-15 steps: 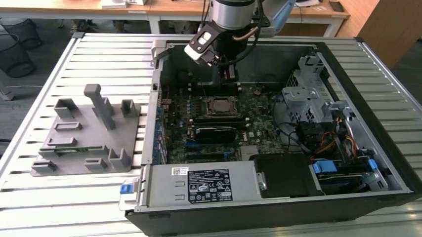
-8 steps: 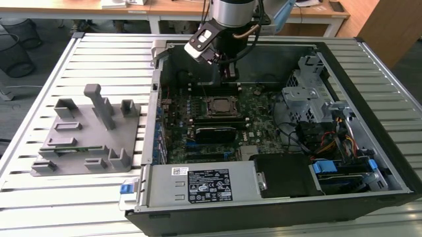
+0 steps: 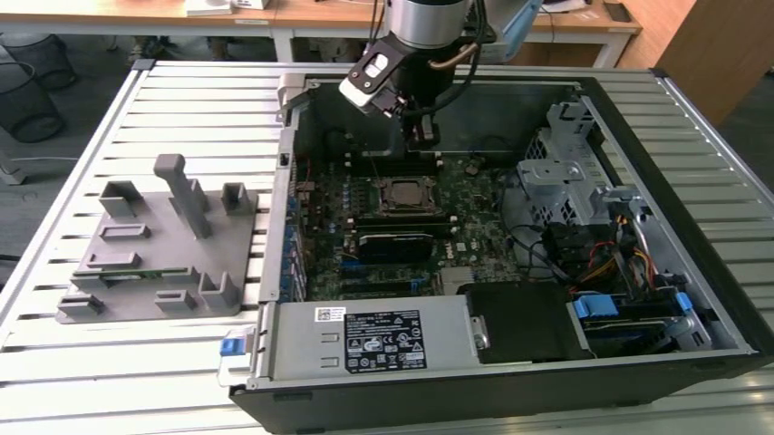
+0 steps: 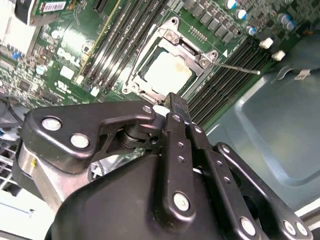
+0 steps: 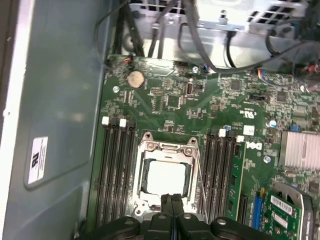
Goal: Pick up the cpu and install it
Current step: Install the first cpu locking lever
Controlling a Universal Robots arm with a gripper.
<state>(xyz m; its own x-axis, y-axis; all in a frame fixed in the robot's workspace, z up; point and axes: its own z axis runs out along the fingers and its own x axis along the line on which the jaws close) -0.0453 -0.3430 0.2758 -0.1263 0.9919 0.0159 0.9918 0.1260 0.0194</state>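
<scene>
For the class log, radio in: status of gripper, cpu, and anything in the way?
Gripper shut, empty, hanging above the socket frame's edge. Cpu seated in the socket, frame open. Nothing on the cpu.

one cpu [image 5: 164,179], one socket [image 5: 165,175], one grey fixture [image 3: 158,258], one hand [image 5: 171,200]

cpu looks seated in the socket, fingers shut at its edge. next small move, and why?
Probably a short straight lift off the board. In the first wrist view the cpu lies flat inside the socket frame, and the gripper is shut at the frame's edge, holding nothing. The thin lever runs close by, so sideways motion risks snagging it.
</scene>
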